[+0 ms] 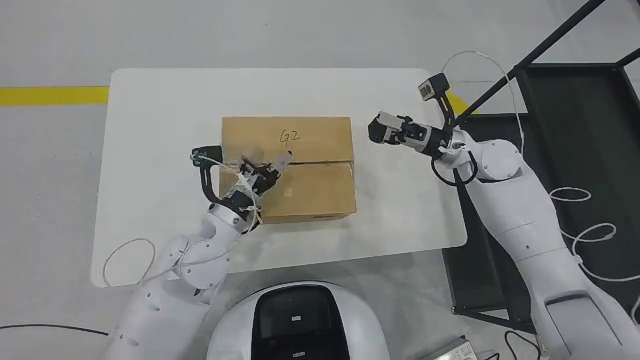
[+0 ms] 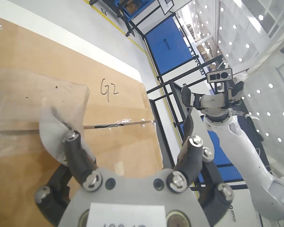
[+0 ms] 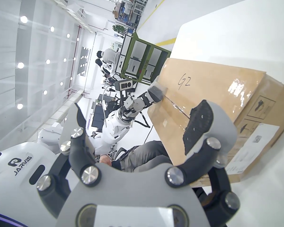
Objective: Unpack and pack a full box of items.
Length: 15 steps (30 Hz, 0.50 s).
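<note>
Floor line (image 1: 50, 95): a yellow stripe on the grey floor, off the table's left edge.
Table (image 1: 160, 160): white with rounded corners; the box is on its middle.
Left gripper (image 1: 268, 172): over the left half of the box top, at the seam. Its fingers are spread wide, with nothing between them.
Tape (image 2: 61, 95): a clear strip along the seam. Its loose end is lifted off the cardboard and drapes over one finger (image 2: 72, 147) of the left gripper.
Box (image 1: 310, 140): brown cardboard, flaps shut, long side running left to right. There is a handwritten mark on the far flap.
Seam (image 1: 325, 164): runs the length of the top between the two flaps, and the tape is peeled off its right part.
Label (image 3: 253, 147): a white sheet on the box's right end face.
Right gripper (image 1: 378, 128): just right of the box's far right corner, apart from it, above bare table. Its fingers are spread and empty.
Rack (image 1: 590, 140): a dark frame standing on the floor, just off the table's right edge.
</note>
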Motion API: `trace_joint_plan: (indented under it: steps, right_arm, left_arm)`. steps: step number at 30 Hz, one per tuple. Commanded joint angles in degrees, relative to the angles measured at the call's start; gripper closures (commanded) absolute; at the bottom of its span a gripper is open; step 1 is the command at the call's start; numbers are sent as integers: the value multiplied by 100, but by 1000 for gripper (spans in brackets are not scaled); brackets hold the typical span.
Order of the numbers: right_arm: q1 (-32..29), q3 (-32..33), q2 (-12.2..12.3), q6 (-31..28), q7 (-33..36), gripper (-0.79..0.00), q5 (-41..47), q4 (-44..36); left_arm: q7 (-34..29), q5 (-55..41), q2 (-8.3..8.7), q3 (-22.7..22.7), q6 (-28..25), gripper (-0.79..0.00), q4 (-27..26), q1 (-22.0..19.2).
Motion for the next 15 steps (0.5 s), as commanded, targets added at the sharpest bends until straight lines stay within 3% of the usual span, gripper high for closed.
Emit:
trace_joint_plan:
  steps: [1,15]
  right_arm:
    - [-9,18,-1,-5,-12,-785,6,14]
    - [-310,471,67,-74,-151,-785,2,-22]
  left_arm:
    - [-21,2,-15,62,-55,-785,34,-17]
    - [429,136,-254,815,-423,-785,668,-494]
